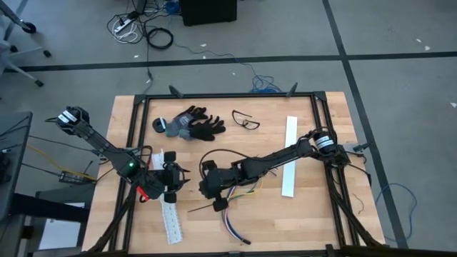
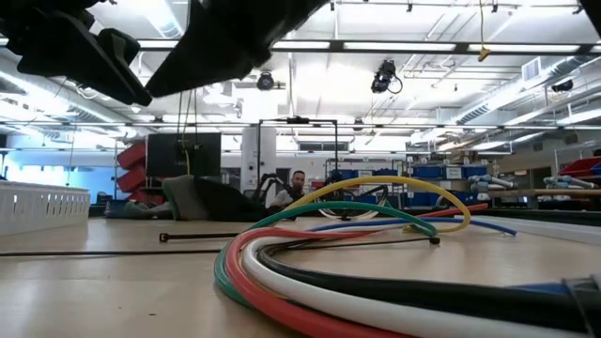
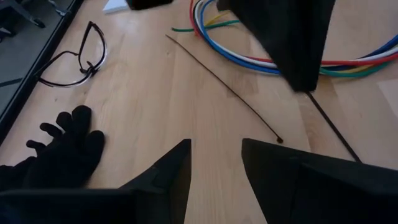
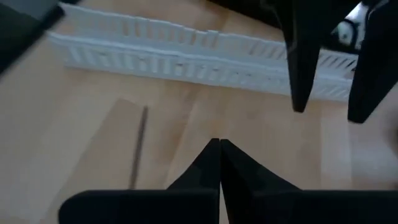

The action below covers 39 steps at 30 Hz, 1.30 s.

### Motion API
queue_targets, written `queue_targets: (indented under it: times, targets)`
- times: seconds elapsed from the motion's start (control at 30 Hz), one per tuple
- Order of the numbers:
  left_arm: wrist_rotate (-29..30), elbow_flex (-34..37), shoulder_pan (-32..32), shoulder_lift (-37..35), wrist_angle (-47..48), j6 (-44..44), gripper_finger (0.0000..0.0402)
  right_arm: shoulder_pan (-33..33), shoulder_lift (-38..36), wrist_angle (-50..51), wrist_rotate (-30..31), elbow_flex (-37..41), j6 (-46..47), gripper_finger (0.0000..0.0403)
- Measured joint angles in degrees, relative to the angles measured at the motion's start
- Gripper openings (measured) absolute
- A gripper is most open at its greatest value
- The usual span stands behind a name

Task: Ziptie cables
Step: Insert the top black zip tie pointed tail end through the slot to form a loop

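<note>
Your left gripper (image 1: pixel 182 175) hangs with jaws released near the table's (image 1: pixel 328 207) middle; your right gripper (image 1: pixel 203 182) faces it, jaws clenched, seemingly on nothing. The cables (image 1: pixel 232 221) lie loose just behind the right gripper, their long axis running from mid-table toward the front edge. A black zip tie (image 3: pixel 224 87) rests beside them. Sweep either arm carelessly and you scatter the wires.

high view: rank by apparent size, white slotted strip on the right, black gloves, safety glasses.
Largest to smallest as they look from above:
1. White slotted strip on the right, longest by far, though narrow.
2. Black gloves, a shorter but wider clump.
3. Safety glasses, clearly smallest.
All lie flat on the table, so nearness does not skew this.
</note>
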<state>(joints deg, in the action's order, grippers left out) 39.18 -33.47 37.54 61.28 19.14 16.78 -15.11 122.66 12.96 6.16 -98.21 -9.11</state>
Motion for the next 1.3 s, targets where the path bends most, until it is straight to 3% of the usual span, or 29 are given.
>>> queue_targets:
  times: [0.13,0.4,0.53,0.83,1.3]
  targets:
    - [0.0,0.0,0.0,0.0,-0.1,0.0,0.0137,1.1,2.1,1.3,-0.9,0.0,0.1,0.0024]
    - [0.0,0.0,0.1,0.0,-1.0,0.0,0.0137,2.0,5.7,3.1,-1.2,0.1,1.2,0.0125]
    - [0.0,0.0,0.1,0.0,-1.1,-0.3,0.0137,2.0,5.7,4.2,-0.1,0.1,1.4,0.0154]
    - [0.0,0.0,0.1,0.0,-1.7,-0.2,0.0137,3.1,5.9,-2.6,-5.2,4.7,2.7,0.0138]
    - [0.1,0.0,0.1,0.0,-1.8,0.1,0.0137,3.4,5.7,-11.6,-8.1,8.5,3.4,0.0128]
